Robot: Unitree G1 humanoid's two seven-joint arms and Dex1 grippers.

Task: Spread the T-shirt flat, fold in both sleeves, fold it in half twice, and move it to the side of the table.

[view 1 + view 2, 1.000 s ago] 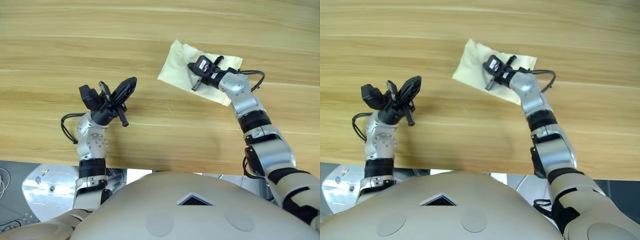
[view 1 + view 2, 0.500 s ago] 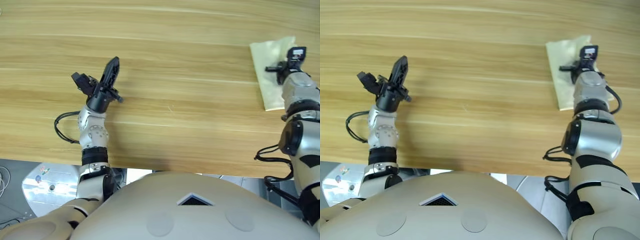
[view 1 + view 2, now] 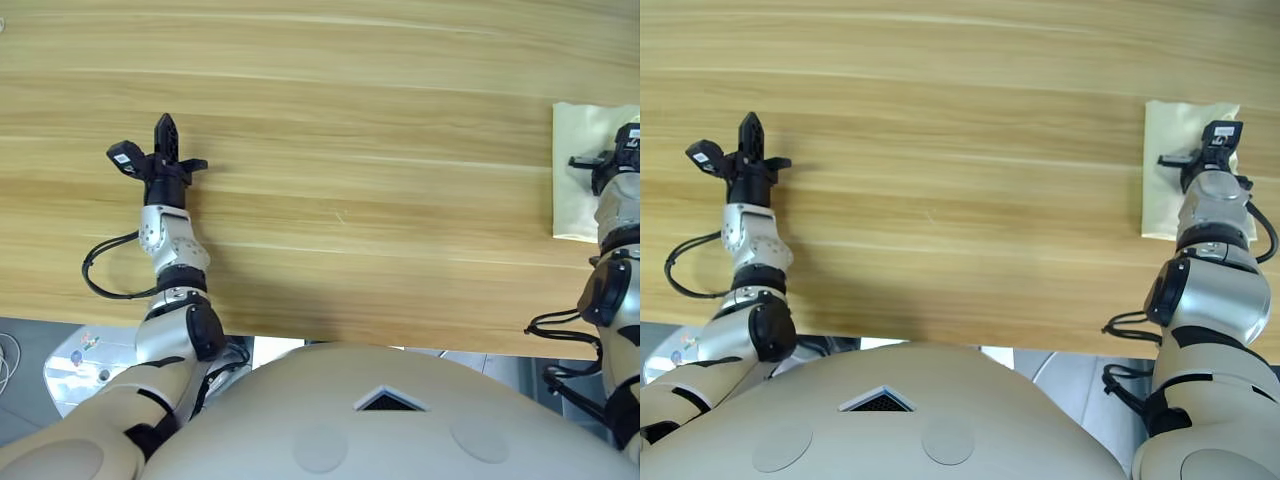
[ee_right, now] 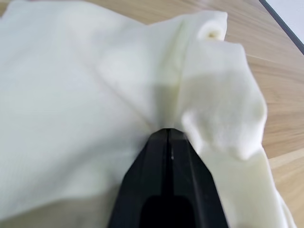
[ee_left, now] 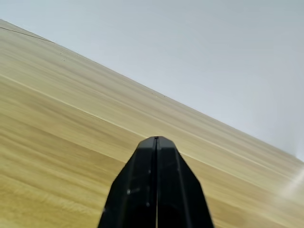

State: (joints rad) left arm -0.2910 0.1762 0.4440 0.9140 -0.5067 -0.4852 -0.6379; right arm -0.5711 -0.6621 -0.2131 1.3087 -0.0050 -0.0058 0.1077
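T-shirt (image 3: 1162,175), pale yellow and folded into a small rectangle, lies on the desk (image 3: 380,150) under the right claw (image 4: 167,132), far out on the robot's right. That claw is pressed narrow, its two fingers meeting with no gap, and a ridge of cloth gathers right at its tip, so it appears to pinch a fold of the fabric. Most of the folded cloth spreads flat ahead of and to one side of the tip, and a puffed, rolled hem rises just beside it. Just past that hem there is bare wood, and the desk's edge shows as a dark line not far beyond. The right arm is stretched out and away from the body, the forearm running nearly straight toward the far side of the desk. The left claw (image 3: 164,125) is closed too, fingers flush together and holding nothing; it hangs over bare wood and points toward the far side. A wide run of open desk lies between it and the right claw, and more lies ahead of its tip up to the far edge. The left arm is bent at the elbow, the forearm pointing forward, a black cable looping beside it
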